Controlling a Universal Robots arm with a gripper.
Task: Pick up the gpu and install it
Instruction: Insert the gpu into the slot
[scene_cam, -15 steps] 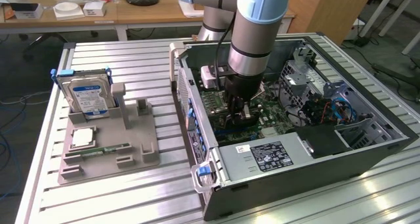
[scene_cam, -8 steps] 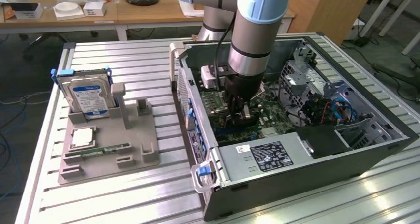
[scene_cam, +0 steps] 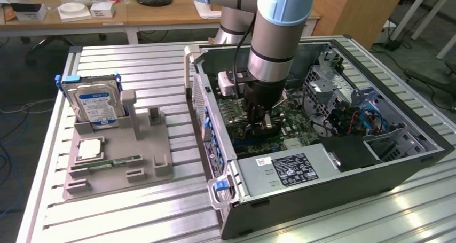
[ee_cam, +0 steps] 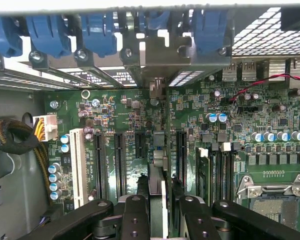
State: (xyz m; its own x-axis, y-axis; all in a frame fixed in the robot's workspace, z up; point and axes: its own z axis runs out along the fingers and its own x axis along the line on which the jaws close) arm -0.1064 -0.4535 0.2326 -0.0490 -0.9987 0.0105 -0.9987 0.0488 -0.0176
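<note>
Inside the open computer case (scene_cam: 417, 149), my gripper (scene_cam: 261, 126) hangs low over the green motherboard (scene_cam: 296, 126). It is shut on the gpu (ee_cam: 159, 157), which the wrist view catches edge-on as a thin upright card between the black fingers (ee_cam: 140, 200). Its metal bracket end (ee_cam: 157, 90) reaches toward the case's rear slot openings with blue latches (ee_cam: 97, 32). The card's lower edge stands over the row of black expansion slots (ee_cam: 119, 165), between two of them; whether it sits in a slot I cannot tell. In the exterior view the gpu (scene_cam: 270, 131) is mostly hidden by the gripper.
A grey parts tray (scene_cam: 135, 171) on the exterior view's left holds a hard drive (scene_cam: 96, 104), a processor (scene_cam: 91, 148) and a memory stick (scene_cam: 107, 163). Power supply (scene_cam: 289, 171), drive cage (scene_cam: 335, 85), cables (ee_cam: 12, 137) and the CPU socket (ee_cam: 272, 200) crowd the case.
</note>
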